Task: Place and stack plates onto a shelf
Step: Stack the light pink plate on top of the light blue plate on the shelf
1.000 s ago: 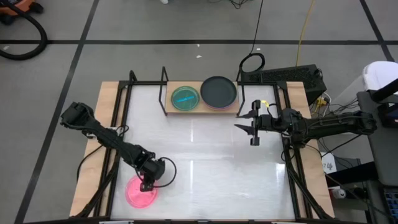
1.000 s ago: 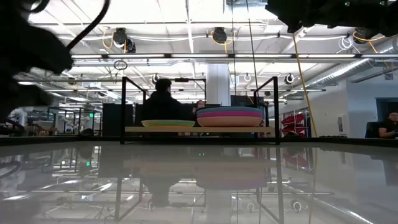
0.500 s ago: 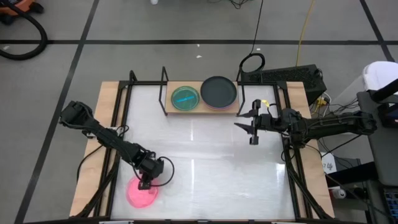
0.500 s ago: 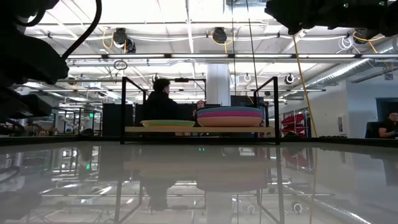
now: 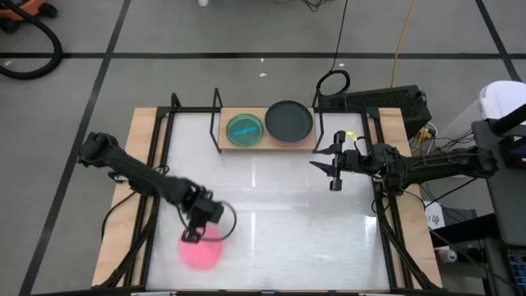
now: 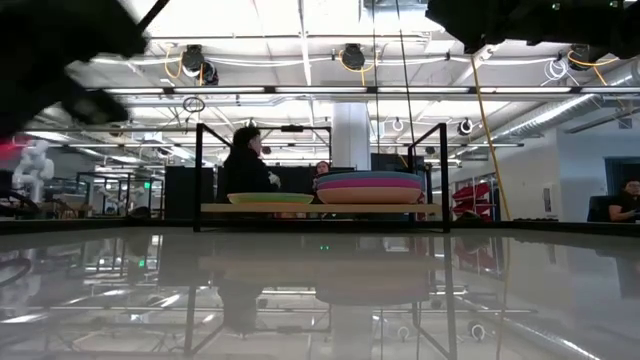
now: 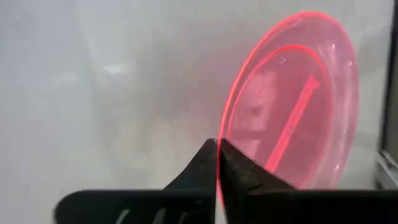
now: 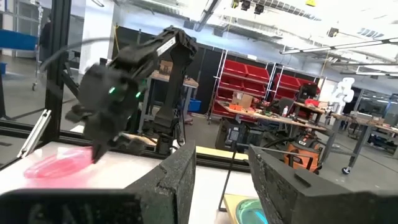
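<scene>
Gripping the rim of the hot pink plate (image 5: 202,251), my left pincer (image 5: 191,236) works near the front left corner of the white worktop (image 5: 279,222). Its two dark fingers (image 7: 211,168) meet on the plate's edge in the left wrist view, where the plate (image 7: 292,102) stands tilted against the pale surface. From the right wrist view the same plate (image 8: 59,163) hangs low beside the left arm, close over the worktop; I cannot tell whether it touches.

My right pincer (image 5: 333,170) hovers over the right side of the worktop, well apart from the plate, its fingers (image 8: 177,177) spread with nothing between them.

At the far edge stands the shelf (image 5: 267,146), a light wooden board between black wire uprights. On it I see a green plate (image 5: 245,129) on the left and a stack topped by a black plate (image 5: 288,120) on the right. In the low view the stack (image 6: 369,187) shows several coloured rims, and a person (image 6: 243,165) is in the room behind.
</scene>
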Motion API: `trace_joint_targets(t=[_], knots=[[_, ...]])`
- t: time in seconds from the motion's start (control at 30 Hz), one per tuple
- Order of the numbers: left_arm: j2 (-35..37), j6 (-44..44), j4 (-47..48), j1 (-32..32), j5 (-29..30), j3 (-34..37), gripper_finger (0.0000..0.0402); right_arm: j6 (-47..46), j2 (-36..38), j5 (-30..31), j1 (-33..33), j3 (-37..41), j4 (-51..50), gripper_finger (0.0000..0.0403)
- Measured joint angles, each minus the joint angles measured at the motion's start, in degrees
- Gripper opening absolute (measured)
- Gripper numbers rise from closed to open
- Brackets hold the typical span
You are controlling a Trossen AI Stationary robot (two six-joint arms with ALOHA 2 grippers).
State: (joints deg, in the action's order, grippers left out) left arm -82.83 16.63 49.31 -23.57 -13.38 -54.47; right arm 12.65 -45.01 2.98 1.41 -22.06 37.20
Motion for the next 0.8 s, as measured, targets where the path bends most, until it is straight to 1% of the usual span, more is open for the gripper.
trace_joint_targets(t=[0.07, 0.13, 0.23, 0.27, 0.3, 0.37, 0.43, 0.53, 0.6, 0.7, 0.8], knots=[[1.6, -3.7, 3.8, 2.6, 5.1, -3.6, 0.0003, 0.0, 0.0, 0.0, 0.0, 0.0, 0.3, 0.013], [3.4, -7.7, 4.9, 5.6, 11.1, -6.9, 0.0002, 0.1, 0.0, 0.0, 0.0, 0.0, 0.3, 0.013], [6.3, -14.1, 1.4, 11.2, 23.3, -9.6, 0.0002, 0.4, 0.0, 0.0, 0.0, 0.0, 0.3, 0.013], [6.8, -15.9, -0.6, 13.9, 26.7, -10.1, 0.0002, 0.5, 0.0, 0.1, 0.0, 0.0, 0.3, 0.013], [6.9, -17.7, -2.4, 16.8, 28.4, -10.6, 0.0002, 0.5, 0.0, 0.2, 0.0, 0.0, 0.4, 0.013], [6.8, -20.0, -5.2, 23.6, 28.2, -11.4, 0.0002, 0.5, 0.0, 0.2, 0.0, 0.0, 0.6, 0.013], [6.8, -20.5, -8.0, 30.8, 26.8, -11.4, 0.0002, 0.5, 0.0, 0.2, 0.0, 0.0, 0.6, 0.013], [5.4, -17.7, -10.2, 41.5, 23.3, -11.5, 0.0002, 0.5, 0.0, 0.2, 0.0, 0.0, 0.6, 0.013], [4.3, -15.3, -10.0, 48.1, 20.4, -11.4, 0.0002, 0.5, 0.0, 0.2, 0.0, 0.0, 0.5, 0.013], [1.6, -11.1, -11.5, 56.3, 15.0, -11.6, 0.0001, 1.3, 0.0, 0.2, 0.0, 0.0, 0.3, 0.013], [-1.6, -7.6, -13.9, 61.5, 10.6, -11.6, 0.0001, 1.7, 0.0, 0.2, 0.0, 0.0, 0.2, 0.013]])
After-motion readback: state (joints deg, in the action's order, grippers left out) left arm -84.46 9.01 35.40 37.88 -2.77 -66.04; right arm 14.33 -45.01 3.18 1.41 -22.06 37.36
